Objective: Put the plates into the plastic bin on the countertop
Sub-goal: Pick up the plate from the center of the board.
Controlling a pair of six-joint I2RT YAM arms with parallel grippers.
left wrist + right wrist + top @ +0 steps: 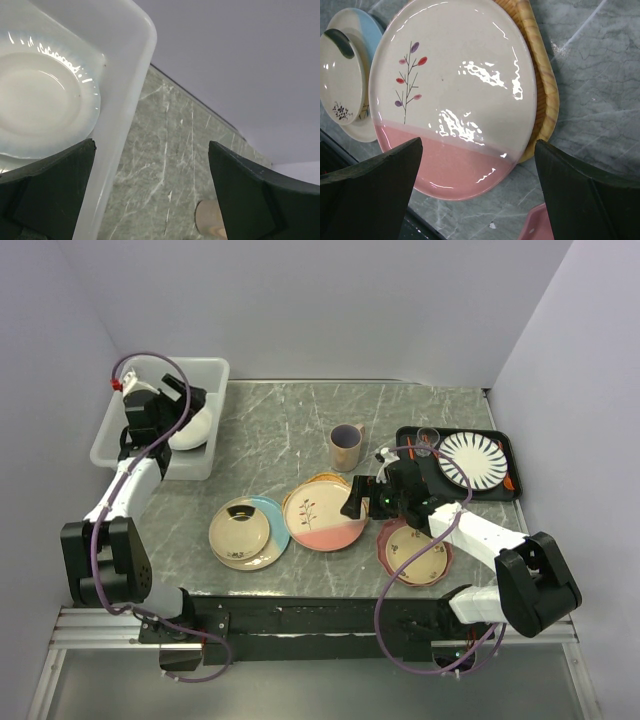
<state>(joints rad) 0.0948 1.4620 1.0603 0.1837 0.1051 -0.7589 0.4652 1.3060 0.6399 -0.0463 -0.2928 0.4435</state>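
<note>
The translucent plastic bin (pixel 128 435) stands at the far left of the countertop (pixel 290 430) with a white plate (pixel 197 430) inside. My left gripper (pixel 190 410) hovers open and empty over the bin's right wall (pixel 125 100), beside the white plate (pixel 40 100). My right gripper (pixel 356 502) is open and empty just above the near right edge of a cream-and-pink plate with a twig drawing (pixel 455 90); that plate (pixel 322 518) lies on a yellow-brown plate (pixel 542 85). A cream-and-light-blue stack (pixel 248 530) lies at the front left. A pink scalloped plate (pixel 413 552) holds a small cream floral plate.
A beige mug (pixel 345 447) stands mid-counter. A flat black tray (pixel 505 455) at the right holds a white plate with black stripes (pixel 475 460) and a small glass. Grey walls close in on three sides. The counter's near edge runs just below the plates.
</note>
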